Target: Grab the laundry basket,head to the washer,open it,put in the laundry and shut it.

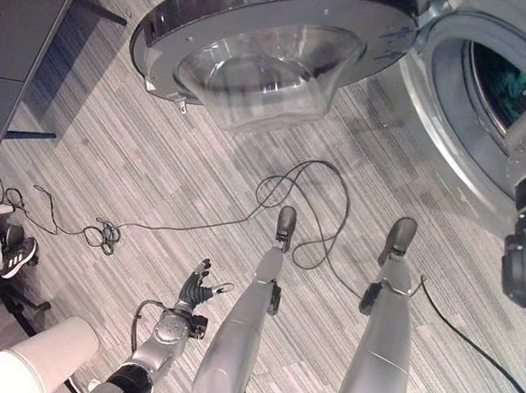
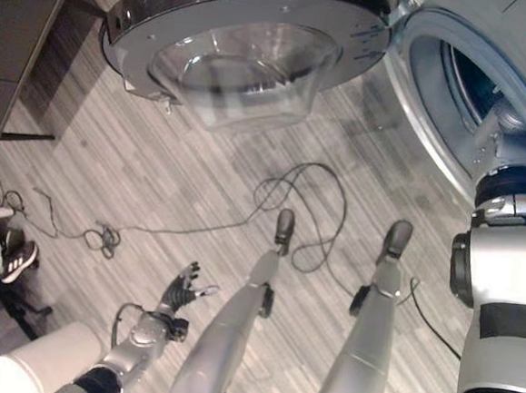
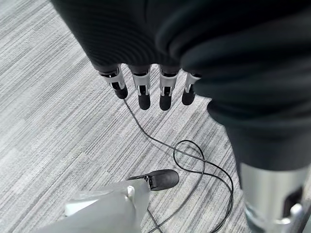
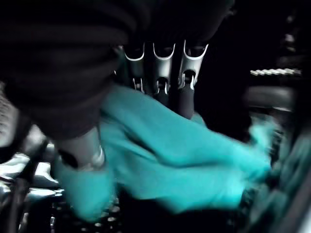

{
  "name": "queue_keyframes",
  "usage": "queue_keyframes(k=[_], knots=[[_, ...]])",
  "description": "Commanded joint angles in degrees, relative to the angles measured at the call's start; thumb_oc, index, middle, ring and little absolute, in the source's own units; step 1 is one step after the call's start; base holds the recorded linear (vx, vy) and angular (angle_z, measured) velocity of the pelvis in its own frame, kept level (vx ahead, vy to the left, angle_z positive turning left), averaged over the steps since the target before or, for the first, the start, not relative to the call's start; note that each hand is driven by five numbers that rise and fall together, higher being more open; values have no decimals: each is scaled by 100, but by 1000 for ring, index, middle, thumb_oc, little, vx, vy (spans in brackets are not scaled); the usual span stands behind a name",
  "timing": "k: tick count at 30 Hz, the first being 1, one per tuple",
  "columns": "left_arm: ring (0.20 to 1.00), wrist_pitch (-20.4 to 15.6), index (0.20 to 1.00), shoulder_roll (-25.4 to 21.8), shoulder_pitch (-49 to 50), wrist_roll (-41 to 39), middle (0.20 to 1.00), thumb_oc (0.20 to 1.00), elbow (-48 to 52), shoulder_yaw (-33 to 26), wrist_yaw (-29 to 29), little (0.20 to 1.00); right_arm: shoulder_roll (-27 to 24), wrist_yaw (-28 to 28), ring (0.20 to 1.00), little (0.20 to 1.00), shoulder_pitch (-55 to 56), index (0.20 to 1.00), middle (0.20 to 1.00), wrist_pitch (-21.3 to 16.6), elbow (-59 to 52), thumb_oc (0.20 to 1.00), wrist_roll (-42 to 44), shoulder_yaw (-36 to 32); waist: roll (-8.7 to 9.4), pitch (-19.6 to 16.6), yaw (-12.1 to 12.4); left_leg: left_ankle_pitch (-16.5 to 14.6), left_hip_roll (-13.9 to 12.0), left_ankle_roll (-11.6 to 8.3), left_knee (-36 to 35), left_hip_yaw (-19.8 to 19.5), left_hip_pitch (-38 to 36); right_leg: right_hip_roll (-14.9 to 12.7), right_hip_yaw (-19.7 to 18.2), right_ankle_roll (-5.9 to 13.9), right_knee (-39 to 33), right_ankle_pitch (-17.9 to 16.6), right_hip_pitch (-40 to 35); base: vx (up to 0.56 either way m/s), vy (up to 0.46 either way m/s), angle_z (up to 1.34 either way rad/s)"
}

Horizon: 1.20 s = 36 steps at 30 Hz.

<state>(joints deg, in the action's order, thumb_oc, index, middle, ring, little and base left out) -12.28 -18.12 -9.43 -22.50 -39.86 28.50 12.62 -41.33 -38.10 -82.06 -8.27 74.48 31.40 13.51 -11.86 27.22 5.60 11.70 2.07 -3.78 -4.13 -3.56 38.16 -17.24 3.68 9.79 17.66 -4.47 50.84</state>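
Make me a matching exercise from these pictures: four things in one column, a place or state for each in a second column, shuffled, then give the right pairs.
Things:
1. washer door
2. teal cloth
3. left hand
4. right hand

States:
A. hanging low over the striped floor, fingers straight, holding nothing
B. swung wide open
C. inside the dark drum
D. reaching into the washer, fingers on cloth

Pairs: 1-B, 2-C, 3-A, 4-D

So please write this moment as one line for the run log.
washer door: open | right robot hand: inside drum, fingers curled on teal cloth | left robot hand: open, idle, low over floor
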Motion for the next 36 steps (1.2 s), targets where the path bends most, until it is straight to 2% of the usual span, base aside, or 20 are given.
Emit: queue_keyframes(k=[1, 3, 4, 6, 7, 9, 10, 13, 14, 17, 21, 22, 27, 31, 34, 36], knots=[[1000, -44, 1000, 208, 44, -86, 1000, 1000, -579, 339, -22, 1000, -592, 80, 1000, 1000, -261, 1000, 1000, -491, -675, 1000, 276, 151, -5, -740, 70, -851, -258, -306, -1, -183, -651, 401, -9, -10, -101, 333, -181, -12, 15, -4], [1000, -34, 1000, 292, 53, -48, 1000, 1000, -627, 344, -31, 1000, -339, 68, 1000, 1000, 339, 1000, 1000, -718, -1245, 1000, 299, -175, 13, -711, 5, -868, -262, -292, 16, -180, -688, 420, -8, -20, -144, 315, -251, -13, 19, -3], [1000, -37, 1000, 280, 66, -46, 1000, 1000, -630, 351, -31, 1000, -328, 49, 1000, 1000, 397, 1000, 1000, -711, -1290, 1000, 283, -213, 25, -720, 8, -869, -262, -292, 17, -182, -695, 420, -5, -20, -148, 315, -262, -12, 11, -4], [1000, 65, 1000, 437, 87, 59, 1000, 1000, -937, 232, -97, 1000, 50, 217, 1000, 1000, 1408, 1000, 1000, -957, -2069, 1000, 350, -740, 121, -717, -123, -943, -261, -253, 88, -178, -775, 442, -15, -40, -195, 280, -399, -11, 10, -4], [1000, 60, 1000, 424, 101, 62, 1000, 1000, -943, 241, -98, 1000, 64, 203, 1000, 1000, 1464, 1000, 1000, -950, -2112, 1000, 334, -776, 133, -727, -118, -945, -260, -253, 91, -181, -783, 441, -11, -39, -201, 279, -412, 0, 0, 0], [1000, 138, 1000, 499, 171, 209, 1000, 1000, -1234, 173, -198, 1000, 358, 495, 1000, 1000, 2233, 1000, 1000, -1026, -2458, 1000, 467, -1078, 228, -758, -218, -1021, -249, -222, 155, -164, -866, 429, 1, -43, -277, 244, -572, 9, 19, 3], [1000, 251, 1000, 552, 242, 438, 1000, 1000, -1597, 111, -334, 1000, 592, 858, 1000, 1000, 2789, 1000, 1000, -1059, -2482, 1000, 783, -1320, 334, -803, -314, -1112, -245, -193, 231, -143, -958, 404, 11, -42, -341, 207, -741, 18, 33, 1], [1000, 342, 1000, 598, 368, 603, 1000, 1000, -1972, 46, -499, 1000, 842, 1208, 1000, 1000, 3282, 1000, 1000, -1059, -2403, 1000, 1028, -1488, 453, -838, -402, -1228, -231, -157, 335, -113, -1079, 401, -10, -41, -479, 164, -982, 22, 62, -11], [1000, 395, 1000, 650, 480, 725, 1000, 1000, -2283, -85, -620, 1000, 1079, 1493, 1000, 1000, 3817, 1000, 1000, -994, -2463, 1000, 1071, -1561, 562, -871, -510, -1328, -240, -114, 442, -59, -1190, 389, -50, -29, -565, 105, -1168, 35, 99, -14], [1000, 426, 1000, 702, 596, 904, 1000, 1000, -2500, -188, -694, 1000, 1498, 1793, 1000, 1000, 4625, 1000, 1000, -916, -2592, 1000, 1036, -1625, 696, -891, -631, -1496, -211, -62, 692, -31, -1335, 356, -107, -21, -593, 59, -1416, 24, 71, -19], [1000, 429, 1000, 762, 669, 1024, 1000, 1000, -2629, -263, -724, 1000, 1815, 1986, 1000, 1000, 5226, 1000, 1000, -779, -2555, 1000, 877, -1552, 829, -875, -729, -1655, -178, -15, 959, 1, -1477, 312, -135, -10, -648, 17, -1729, 16, 78, -10], [1000, 400, 1000, 799, 671, 1151, 1000, 1000, -2687, -273, -728, 1000, 1964, 2115, 1000, 1000, 5541, 1000, 1000, -653, -2348, 1000, 639, -1399, 920, -856, -772, -1763, -136, 17, 1113, 25, -1619, 264, -129, 1, -700, -3, -1977, 13, 82, 0], [1000, 374, 1000, 825, 653, 1541, 1000, 1000, -2677, -127, -675, 1000, 2163, 2283, 1000, 1000, 6079, 1000, 1000, -419, -1707, 1000, 383, -1346, 1012, -793, -866, -1952, -4, 71, 1461, 32, -1902, 139, -122, 31, -731, -37, -2475, 31, 116, -3], [1000, 367, 1000, 860, 663, 1935, 1000, 1000, -2543, 1, -629, 1000, 2380, 2457, 1000, 1000, 6668, 1000, 1000, -99, -1176, 1000, -262, -1030, 1045, -965, -955, -2096, 154, 168, 1542, 82, -2368, -50, -83, 113, -998, -174, -3132, 30, 164, 1], [1000, 410, 1000, 888, 598, 2258, 1000, 1000, -2818, -66, -576, 1000, 2452, 2508, 1000, 1000, 6919, 1000, 1000, 26, -962, 1000, -776, -880, 1105, -1264, -1036, -2103, 250, 232, 1447, 140, -2622, -206, -79, 191, -1279, -387, -3434, 48, 136, -7], [1000, 435, 1000, 876, 586, 2406, 1000, 1000, -2895, -110, -541, 1000, 2461, 2511, 1000, 1000, 7039, 1000, 1000, 56, -1000, 1000, -1016, -763, 1121, -1337, -1056, -2105, 266, 255, 1404, 167, -2732, -234, -79, 211, -1362, -443, -3527, 18, 71, -17]])
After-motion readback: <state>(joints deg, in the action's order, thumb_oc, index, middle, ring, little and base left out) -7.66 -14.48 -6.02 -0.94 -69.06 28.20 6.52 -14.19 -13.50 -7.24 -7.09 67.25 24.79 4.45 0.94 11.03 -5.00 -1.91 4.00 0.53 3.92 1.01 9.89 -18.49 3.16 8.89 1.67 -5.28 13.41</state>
